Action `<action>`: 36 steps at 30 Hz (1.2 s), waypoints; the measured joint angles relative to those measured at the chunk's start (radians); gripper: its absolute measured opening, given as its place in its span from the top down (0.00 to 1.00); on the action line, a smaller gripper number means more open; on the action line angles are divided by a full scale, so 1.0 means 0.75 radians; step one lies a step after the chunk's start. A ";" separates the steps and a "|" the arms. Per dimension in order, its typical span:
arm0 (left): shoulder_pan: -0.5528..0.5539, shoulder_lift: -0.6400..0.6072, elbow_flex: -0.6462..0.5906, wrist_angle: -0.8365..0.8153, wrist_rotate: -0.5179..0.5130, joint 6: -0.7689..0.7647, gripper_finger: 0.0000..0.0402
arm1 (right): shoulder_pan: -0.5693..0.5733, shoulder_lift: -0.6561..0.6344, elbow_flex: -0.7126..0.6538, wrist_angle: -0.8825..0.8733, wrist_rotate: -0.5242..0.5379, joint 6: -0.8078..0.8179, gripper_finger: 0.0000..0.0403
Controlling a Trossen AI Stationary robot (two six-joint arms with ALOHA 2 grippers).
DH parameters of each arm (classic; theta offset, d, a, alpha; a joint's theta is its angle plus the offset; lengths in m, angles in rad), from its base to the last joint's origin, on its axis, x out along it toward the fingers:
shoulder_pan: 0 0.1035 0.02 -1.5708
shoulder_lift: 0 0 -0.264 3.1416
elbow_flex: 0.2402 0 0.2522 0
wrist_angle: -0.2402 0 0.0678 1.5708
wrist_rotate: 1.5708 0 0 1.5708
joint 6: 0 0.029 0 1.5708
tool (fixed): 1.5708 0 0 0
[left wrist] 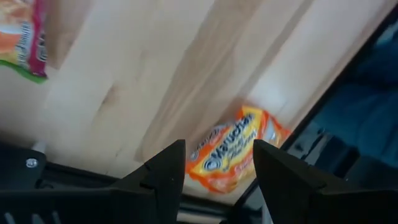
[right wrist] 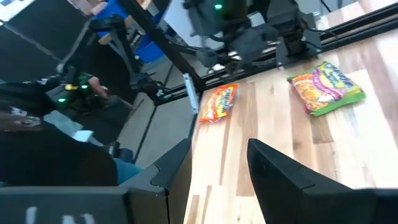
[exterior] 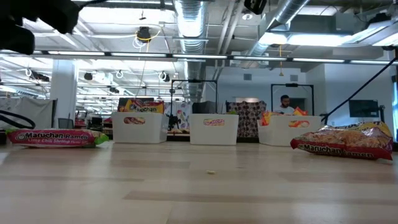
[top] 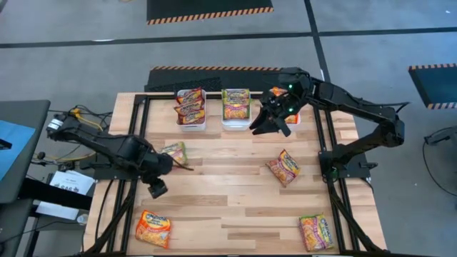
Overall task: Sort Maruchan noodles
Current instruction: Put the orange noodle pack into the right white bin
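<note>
We see the left gripper [top: 158,188] hovering over the near-left part of the wooden table [top: 228,207], fingers spread apart with nothing between them. In the left wrist view its 2 dark fingers [left wrist: 163,180] frame an orange-edged Maruchan packet [left wrist: 233,152] lying flat just beyond the tips, close to the table's edge; it shows in the high view just nearer than the gripper, at the near-left corner [top: 153,228]. Just beyond the gripper, near the arm's wrist, a green-edged packet [top: 173,152] lies flat on the wood.

The right gripper [top: 270,123] hangs at the far side of the table, fingers likewise apart and empty, between the middle white bin [top: 235,107] and the right white bin [top: 293,118]. The middle bin, just to its left, holds a green-edged packet on top. The right bin is mostly hidden under the arm; we only catch orange packets poking out. Further left, the left white bin [top: 191,108] holds red-edged packets stacked inside. Nearer than the right gripper, well apart from it, a maroon-edged packet [top: 283,168] lies tilted on the wood, and another green-edged packet [top: 316,232] sits at the near-right corner.

The low view shows a person [exterior: 285,104] in the room behind the 3 bins.
</note>
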 joint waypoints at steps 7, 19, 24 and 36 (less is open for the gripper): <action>-0.115 0.001 0.000 -0.005 0.024 0.025 0.57 | 0.110 0.031 0.000 0.006 0.161 0.042 0.55; -0.289 0.003 -0.180 0.280 -0.011 0.040 0.57 | 0.323 0.100 -0.001 0.133 0.308 0.280 0.55; -0.290 0.003 -0.282 0.411 0.027 0.045 0.57 | 0.403 0.145 -0.003 0.195 0.309 0.305 0.55; -0.296 0.003 -0.522 0.787 0.175 0.025 0.57 | 0.490 0.257 0.002 0.253 0.316 0.364 0.55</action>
